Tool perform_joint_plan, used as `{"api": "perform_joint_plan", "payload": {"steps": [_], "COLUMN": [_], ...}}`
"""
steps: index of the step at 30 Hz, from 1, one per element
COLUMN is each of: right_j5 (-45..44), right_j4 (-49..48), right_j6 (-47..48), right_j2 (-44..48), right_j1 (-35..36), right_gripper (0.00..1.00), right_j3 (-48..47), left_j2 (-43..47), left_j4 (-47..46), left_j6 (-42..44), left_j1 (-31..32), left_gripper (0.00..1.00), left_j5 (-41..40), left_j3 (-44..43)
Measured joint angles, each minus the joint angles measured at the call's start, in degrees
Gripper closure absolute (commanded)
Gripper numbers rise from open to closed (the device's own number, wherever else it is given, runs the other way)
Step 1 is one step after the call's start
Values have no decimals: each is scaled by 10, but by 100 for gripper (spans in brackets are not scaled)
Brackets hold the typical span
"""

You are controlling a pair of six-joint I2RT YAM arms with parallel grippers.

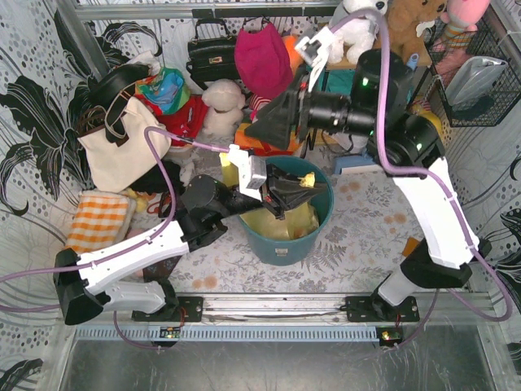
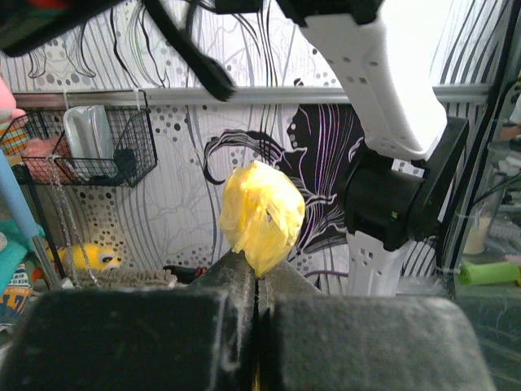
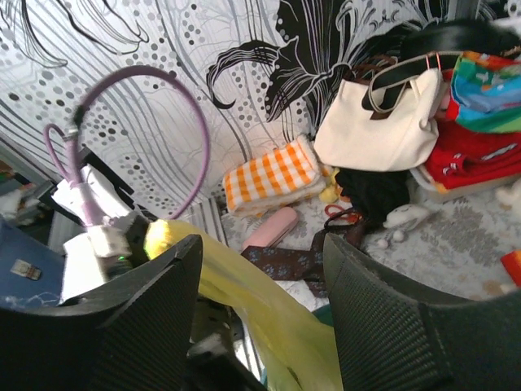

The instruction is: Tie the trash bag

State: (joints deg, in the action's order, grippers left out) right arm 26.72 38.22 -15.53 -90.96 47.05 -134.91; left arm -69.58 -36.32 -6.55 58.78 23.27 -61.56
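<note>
my left gripper [image 2: 259, 277] is clamped tight on a bunched yellow tuft of the bag [image 2: 260, 213], and the rest of it sits in the teal bin [image 1: 281, 244] mid-table. my right gripper [image 3: 260, 244] hangs above, jaws apart. a strip of bag runs between them, can't tell if it's touching. tote [image 3: 378, 130] further back on the left.

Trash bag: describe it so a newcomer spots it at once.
Find the round teal bin mid-frame in the top view. The trash bag is the thin film lining it, one bunch pinched by the shut jaws of the left gripper. Only it is translucent yellow-green.
</note>
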Motion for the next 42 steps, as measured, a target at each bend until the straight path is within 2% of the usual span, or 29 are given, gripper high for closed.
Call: {"api": "perform_joint_plan", "payload": {"steps": [5,11,17,28,33,36,39,42], "right_j5": [126,233,256,253,246,243,242,241], "right_j4": [-26,-49,-53,-52,-51,-51,-52,-57], "right_j6": [-79,-135,-144,-119,-115,-110,-106,-104], "right_j2": [-24,-56,-67,-91,-96,-96,-96,-96], "right_j1": [-107,-112,-106,-38,-18,-11,-8,-7], "right_gripper": [38,35,32,31,38,47,50,63], "right_j3": [0,0,0,-34,-34,-34,-34,-30], "left_j2": [5,6,7,13,18,18,18,18], "left_j4": [71,139,171,183,188,191,192,192], "left_j6": [42,81,98,101,100,100,96,91], "left_j1": [0,0,0,0,0,1,1,1], "left_gripper": [100,100,100,100,100,100,100,100], "left_j5": [10,14,19,28,34,39,42,44], "left_j3": [-19,-35,-35,-35,-35,-35,-33,-32]}}
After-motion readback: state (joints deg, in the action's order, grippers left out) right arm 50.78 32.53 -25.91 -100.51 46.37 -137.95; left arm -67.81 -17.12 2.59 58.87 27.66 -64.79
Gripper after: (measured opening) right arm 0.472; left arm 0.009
